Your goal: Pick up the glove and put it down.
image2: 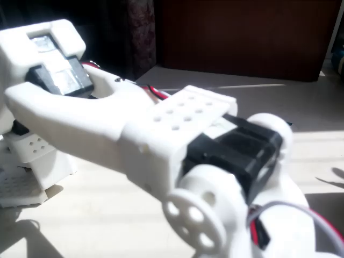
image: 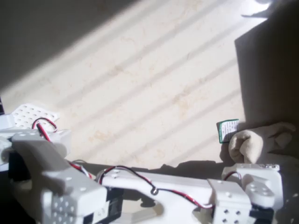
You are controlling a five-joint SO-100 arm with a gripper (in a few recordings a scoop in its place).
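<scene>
The cream-beige glove (image: 260,140) lies bunched at the right edge of the overhead view, half in shadow, its lumpy fingers pointing right. The small green-and-white card (image: 227,130) rests against its left end. My white arm (image: 154,186) stretches along the bottom of that view. Its gripper (image: 252,173) sits just below the glove in the picture, close to it or touching it. The wrist housing hides the fingers, so I cannot tell whether they are open or shut. In the fixed view the arm's elbow (image2: 177,145) blocks the table behind it.
A sunlit beige tabletop (image: 154,84) with striped shadows spreads across the middle. The arm's perforated white base (image: 30,115) is at the left. A dark shadow lies at the right behind the glove. Dark wooden furniture (image2: 242,37) backs the table.
</scene>
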